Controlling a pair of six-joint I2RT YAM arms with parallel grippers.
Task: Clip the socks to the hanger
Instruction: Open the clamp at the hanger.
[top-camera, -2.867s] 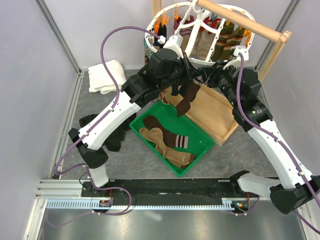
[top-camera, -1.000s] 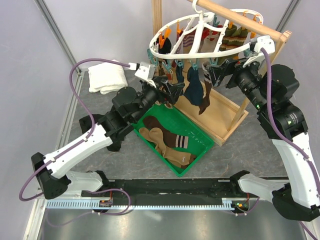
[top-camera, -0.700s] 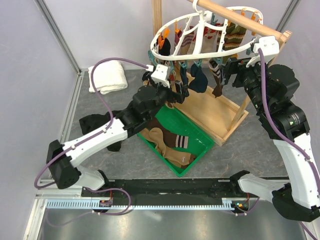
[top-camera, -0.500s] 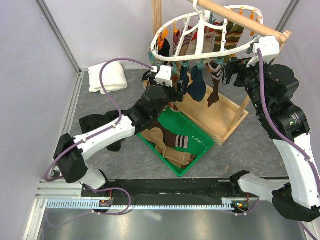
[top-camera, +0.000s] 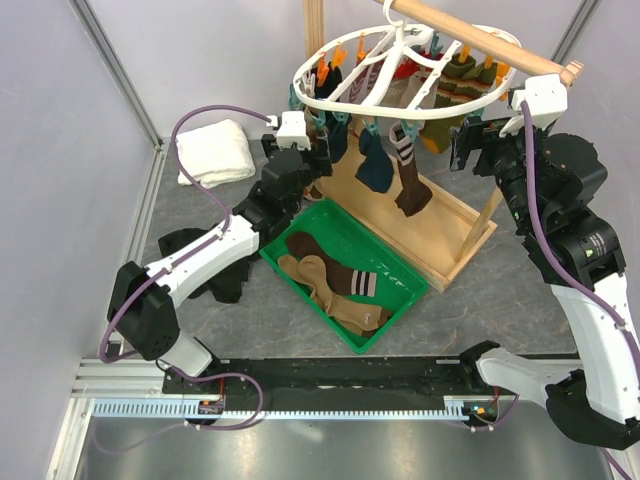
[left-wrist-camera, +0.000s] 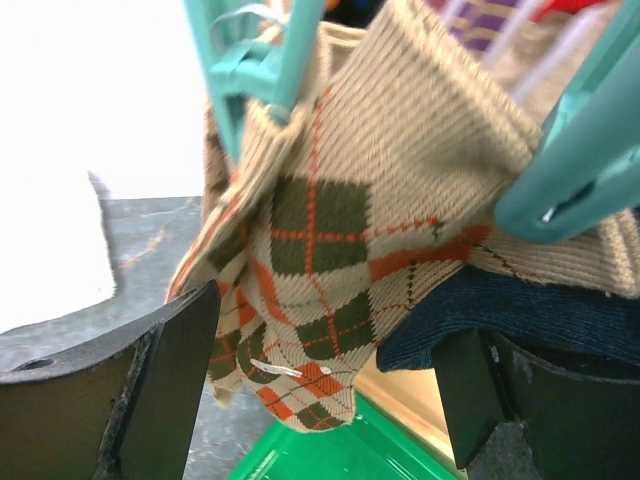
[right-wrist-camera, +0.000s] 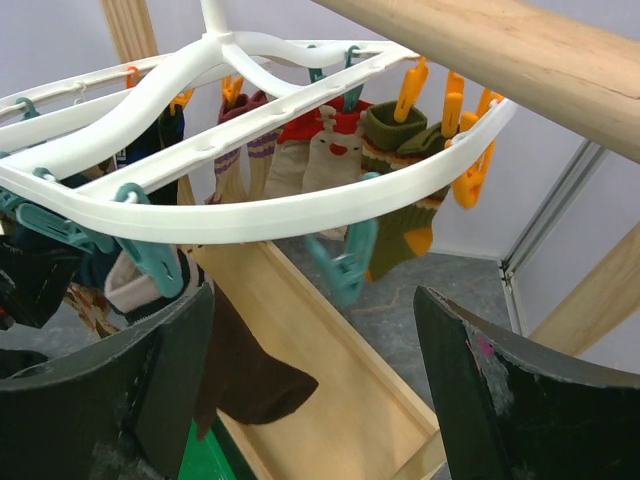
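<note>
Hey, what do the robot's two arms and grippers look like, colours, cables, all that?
The left arm and right arm are white shells with black joints and motors, each trailed by a purple cable and topped by a white wrist block. The fingers are flat black plates with scuffed edges.

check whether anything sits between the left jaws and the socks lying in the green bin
A hanging beige checked sock and a navy one do. The left jaws are open among the hanger clips, and the socks lie uncovered in the green bin below.
</note>
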